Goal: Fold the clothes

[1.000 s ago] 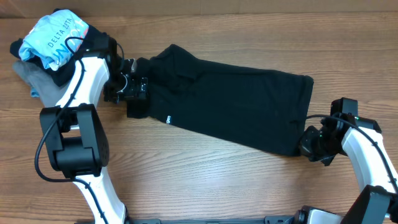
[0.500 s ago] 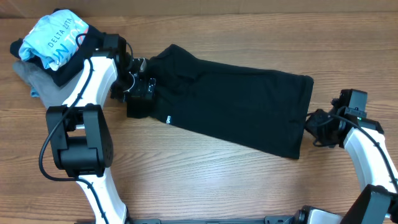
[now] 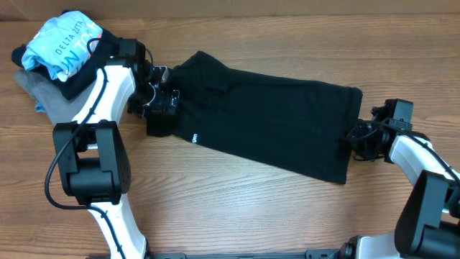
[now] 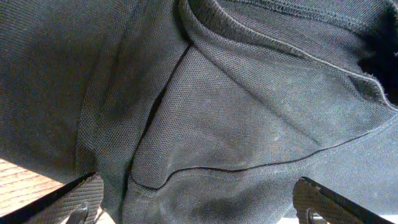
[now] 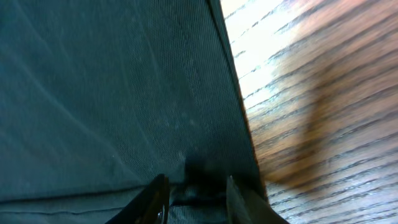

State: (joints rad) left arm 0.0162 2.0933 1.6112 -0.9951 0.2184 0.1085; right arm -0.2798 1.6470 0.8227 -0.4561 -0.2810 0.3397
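Overhead, garment: the black garment (image 3: 266,119) lies spread out and slanted across the wooden table (image 3: 251,208), with tiny white logo text (image 3: 192,137) near its lower left hem.
Overhead, my left gripper (image 3: 164,101): sits at the garment's left end, over the fabric.
Overhead, my right gripper (image 3: 357,137): sits at the garment's right edge, about halfway along that side.
Overhead, far left corner: a light-blue printed shirt (image 3: 61,43) is heaped on a grey garment (image 3: 36,90), apart from the black one.
Left wrist, garment: black mesh-like folds and a stitched seam (image 4: 217,112) fill the view, and a sliver of table (image 4: 18,183) shows at the lower left.
Left wrist, my hand: the fingers (image 4: 78,198) are spread wide, one in each bottom corner, with cloth between them.
Right wrist, garment: its straight edge (image 5: 106,93) runs down the frame, with bare table (image 5: 323,93) to the right.
Right wrist, my hand: the fingers (image 5: 157,199) are narrowly parted over the cloth, left of that edge. I cannot tell whether they touch the cloth.
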